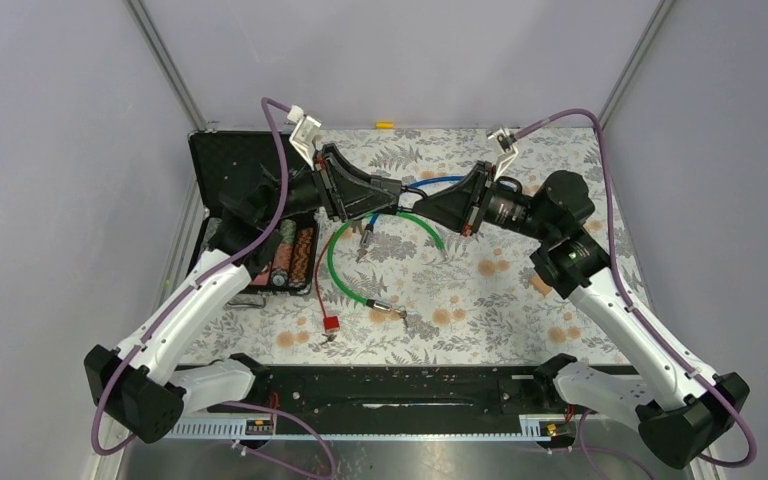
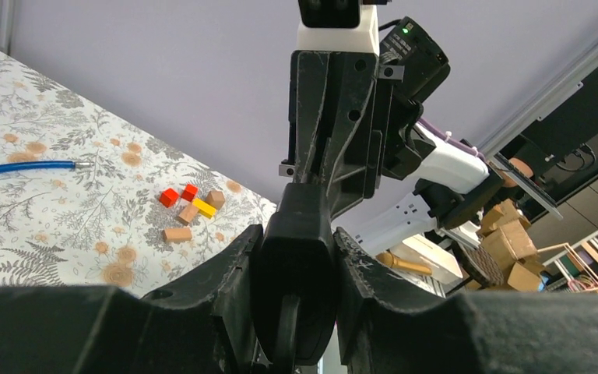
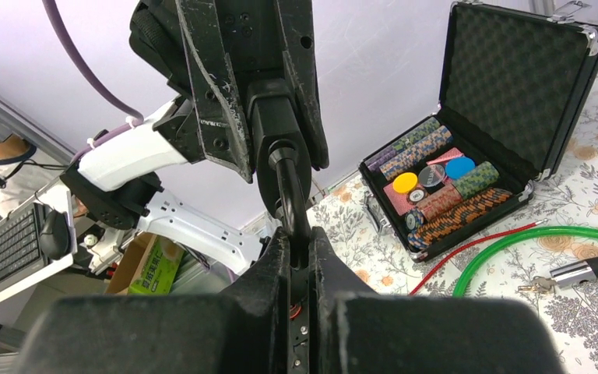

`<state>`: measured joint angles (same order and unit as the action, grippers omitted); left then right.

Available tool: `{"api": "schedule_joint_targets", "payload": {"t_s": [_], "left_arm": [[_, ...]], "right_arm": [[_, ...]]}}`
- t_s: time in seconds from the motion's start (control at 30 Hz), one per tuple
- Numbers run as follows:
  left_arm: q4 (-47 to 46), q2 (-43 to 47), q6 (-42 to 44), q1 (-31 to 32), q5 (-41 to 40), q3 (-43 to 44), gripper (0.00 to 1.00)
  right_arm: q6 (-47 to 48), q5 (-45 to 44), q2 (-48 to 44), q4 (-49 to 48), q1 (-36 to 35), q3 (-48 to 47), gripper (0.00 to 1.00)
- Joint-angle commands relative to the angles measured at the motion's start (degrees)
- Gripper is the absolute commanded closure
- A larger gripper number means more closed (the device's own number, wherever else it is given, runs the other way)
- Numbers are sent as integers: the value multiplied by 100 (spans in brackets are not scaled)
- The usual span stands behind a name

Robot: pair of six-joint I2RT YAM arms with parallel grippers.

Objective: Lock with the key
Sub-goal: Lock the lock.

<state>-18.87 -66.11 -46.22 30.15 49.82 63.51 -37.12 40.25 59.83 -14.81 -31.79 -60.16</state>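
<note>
The shackle step seems to be in hand, with both arms meeting in the air above the surface. The left fingers are grasping the lock. The right fingers are clenching what looks like the lock's shackle. The next move is probably calling for a push of the shackle into the lock body while the left is bracing.
</note>
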Motion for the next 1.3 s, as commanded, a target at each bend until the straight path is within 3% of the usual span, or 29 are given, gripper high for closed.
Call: {"api": "schedule_joint_targets", "payload": {"t_s": [0.0, 0.37, 1.27], "left_arm": [[60, -380, -331, 626, 279, -290, 100], [329, -571, -18, 780, 235, -733, 100], [-492, -1129, -302, 801, 146, -695, 100]], "right_arm": [[115, -270, 497, -670, -591, -415, 100], [-412, -449, 769, -1218, -655, -400, 100], [-509, 749, 1066, -1628, -1432, -212, 100]]}}
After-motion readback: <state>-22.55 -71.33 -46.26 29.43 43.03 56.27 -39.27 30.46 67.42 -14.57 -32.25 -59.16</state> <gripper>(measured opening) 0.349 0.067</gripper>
